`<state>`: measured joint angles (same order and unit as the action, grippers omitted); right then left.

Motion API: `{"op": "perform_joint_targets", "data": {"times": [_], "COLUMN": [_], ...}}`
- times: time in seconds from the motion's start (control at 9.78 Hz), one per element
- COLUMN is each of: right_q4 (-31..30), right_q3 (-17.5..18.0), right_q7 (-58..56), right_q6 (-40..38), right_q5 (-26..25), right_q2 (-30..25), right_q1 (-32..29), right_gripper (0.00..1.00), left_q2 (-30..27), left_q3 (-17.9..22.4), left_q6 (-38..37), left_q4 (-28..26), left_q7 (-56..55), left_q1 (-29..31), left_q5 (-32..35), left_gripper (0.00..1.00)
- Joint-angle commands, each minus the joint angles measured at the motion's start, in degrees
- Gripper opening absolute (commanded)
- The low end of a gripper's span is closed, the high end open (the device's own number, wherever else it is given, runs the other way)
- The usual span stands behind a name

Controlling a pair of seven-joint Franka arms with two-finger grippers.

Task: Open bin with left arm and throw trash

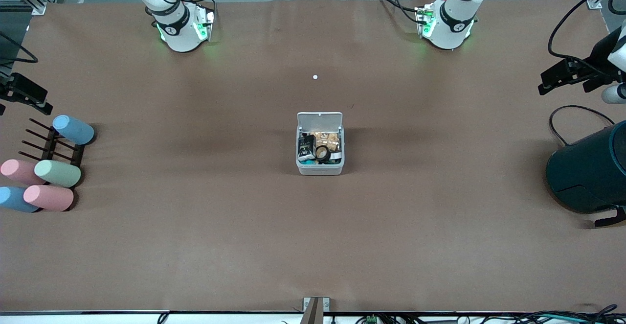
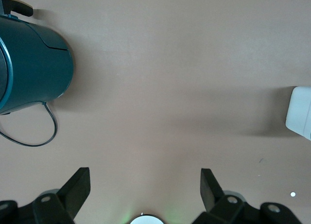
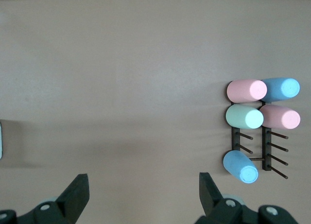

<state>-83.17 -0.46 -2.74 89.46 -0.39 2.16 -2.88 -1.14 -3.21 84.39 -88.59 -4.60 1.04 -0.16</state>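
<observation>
- Brown table [image 1: 195,245] carries everything
- Dark teal cylinder [image 1: 589,170] lies at the left arm's end
- Pastel cylinders [image 1: 57,173] sit on a rack at the right arm's end
- Box [image 1: 320,167] stands mid-table, open
- Black wrapper packet [image 1: 306,147] and tape roll [image 1: 323,152] lie in the box
- Left gripper [image 2: 145,185] waits over bare table, fingers spread, empty
- Right gripper [image 3: 143,187] likewise
</observation>
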Motion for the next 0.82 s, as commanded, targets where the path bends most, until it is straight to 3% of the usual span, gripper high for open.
{"op": "perform_joint_targets", "data": {"times": [0.0,0.72], "right_q4": [-0.06,-0.33], "right_q3": [0.37,0.37], "right_q7": [1.33,1.42], "right_q6": [-0.43,-1.39], "right_q5": [-0.58,-0.49], "right_q2": [-0.05,-0.05], "right_q1": [-0.11,-0.11], "right_gripper": [1.0,1.0], "left_q2": [0.35,0.27], "left_q3": [0.22,0.22], "left_q6": [0.07,-0.01], "left_q4": [0.7,1.76], "left_q7": [0.47,0.38], "left_q1": [-0.07,0.01], "left_q5": [-0.19,-0.02], "left_gripper": [1.0,1.0]}}
